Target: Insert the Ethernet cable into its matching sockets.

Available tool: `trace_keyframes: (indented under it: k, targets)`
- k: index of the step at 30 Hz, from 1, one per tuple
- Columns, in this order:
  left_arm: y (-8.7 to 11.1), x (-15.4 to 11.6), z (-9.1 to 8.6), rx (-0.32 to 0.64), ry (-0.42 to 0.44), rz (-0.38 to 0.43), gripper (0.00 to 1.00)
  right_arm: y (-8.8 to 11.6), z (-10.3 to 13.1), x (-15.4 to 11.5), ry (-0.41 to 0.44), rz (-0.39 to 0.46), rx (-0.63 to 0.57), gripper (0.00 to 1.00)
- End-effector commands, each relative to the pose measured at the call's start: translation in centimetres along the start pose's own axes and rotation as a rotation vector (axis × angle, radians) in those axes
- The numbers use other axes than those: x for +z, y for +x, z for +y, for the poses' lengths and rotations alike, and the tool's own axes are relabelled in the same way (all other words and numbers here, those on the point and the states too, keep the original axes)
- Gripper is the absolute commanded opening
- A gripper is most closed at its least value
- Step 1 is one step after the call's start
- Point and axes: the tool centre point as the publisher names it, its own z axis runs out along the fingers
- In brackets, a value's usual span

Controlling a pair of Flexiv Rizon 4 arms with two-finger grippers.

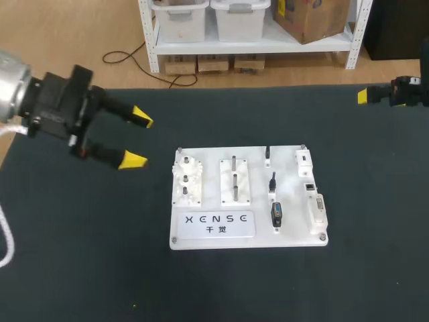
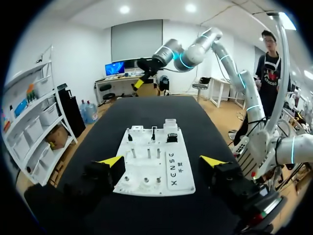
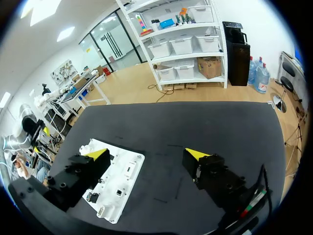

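Observation:
The white socket board (image 1: 248, 198) lies flat in the middle of the black table. On its right half stand small black plugs (image 1: 272, 181), a black connector (image 1: 276, 215) and white socket blocks (image 1: 310, 188); I cannot pick out an Ethernet cable. My left gripper (image 1: 137, 139) hovers open to the left of the board, nothing between its fingers. In the left wrist view the board (image 2: 156, 161) lies just ahead of the left gripper (image 2: 162, 160). My right gripper (image 1: 365, 95) hangs at the far right table edge. The right gripper (image 3: 146, 153) is open and empty, the board (image 3: 115, 183) off beside one finger.
The board carries white gear and peg fixtures (image 1: 187, 181) on its left half and a label plate (image 1: 219, 225) at the front. A white cord (image 1: 7, 235) hangs at the table's left edge. My right arm (image 2: 146, 68) shows over the table's far end in the left wrist view.

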Motion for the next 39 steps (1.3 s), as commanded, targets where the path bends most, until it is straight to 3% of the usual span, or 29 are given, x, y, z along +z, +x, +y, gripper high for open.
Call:
trace_keyframes:
  k: [1,12,20,29,39]
  targets:
    - [-0.9,2.9,-1.3,0.016,-0.024,0.013,1.00,0.0,0.0,0.0,0.001,0.000,0.000,1.00]
    - [-1.8,9.1,-2.1,0.083,0.060,0.016,1.00,0.0,0.0,0.0,0.001,0.000,0.000,1.00]
    - [-1.0,12.7,0.0,0.090,0.036,0.046,1.00,0.0,0.0,0.0,0.001,0.000,0.000,1.00]
    - [-0.4,14.2,1.6,0.075,-0.072,0.144,1.00,0.0,0.0,0.0,0.001,0.000,0.000,1.00]
    - [0.9,14.4,1.8,0.059,-0.098,0.196,1.00,0.0,0.0,0.0,0.001,0.000,0.000,1.00]
